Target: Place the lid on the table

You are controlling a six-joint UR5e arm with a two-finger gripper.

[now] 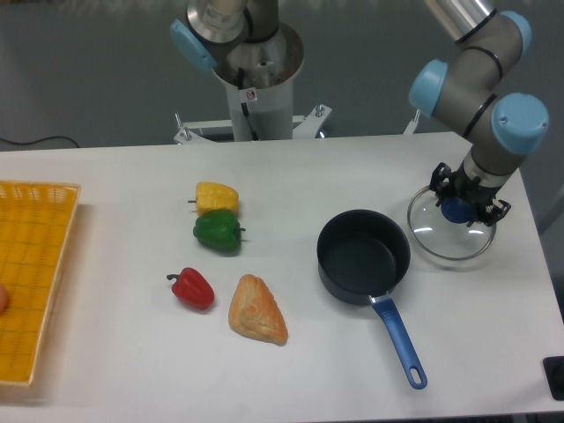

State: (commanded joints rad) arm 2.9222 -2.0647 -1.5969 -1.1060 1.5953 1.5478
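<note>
Glass makes up most of the lid (452, 236): we see a clear round disc with a thin metal rim and a blue knob at its centre, about as wide as the pot (363, 256). It sits near the right end of the white surface (291, 185), just right of the pot and apart from it; whether its rim touches the surface or hangs slightly above it we cannot tell. Our gripper (457, 210) is right over the knob, its dark fingers (440, 187) closed around the knob on both sides. The pot is dark with a blue handle pointing toward the near edge. Further left lie a yellow pepper (216, 196), a green pepper (218, 232), a red pepper (192, 288) and a pastry (256, 309). A yellow tray (35, 264) rests at the far left.
</note>
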